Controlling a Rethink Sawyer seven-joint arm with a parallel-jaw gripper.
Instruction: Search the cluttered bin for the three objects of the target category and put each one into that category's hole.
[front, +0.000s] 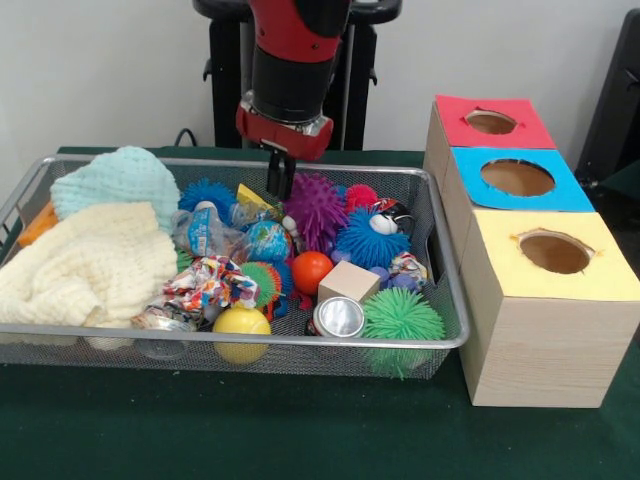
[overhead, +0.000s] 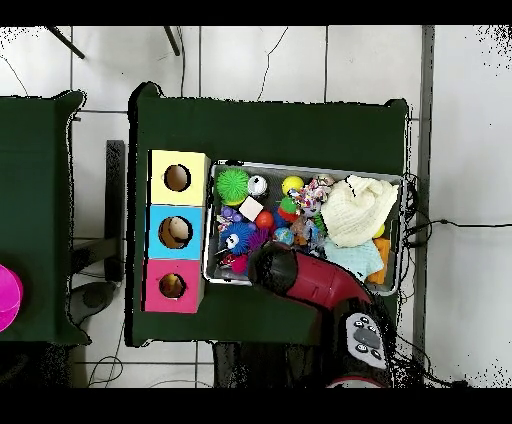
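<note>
While I hover over the bin (front: 440, 335):
Gripper (front: 279, 178): mine, fingers clenched, grasping nothing, above bin's far edge.
Purple spiky ball (front: 316, 208): just beside my gripper.

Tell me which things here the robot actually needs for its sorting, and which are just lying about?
Part of the job:
- wire mesh bin of clutter
- wooden box with red, blue and yellow holed tops
- gripper, over the bin

Which toys are targets can't be told.

Just lying about:
- magenta round object
- dark green tablecloth
</note>
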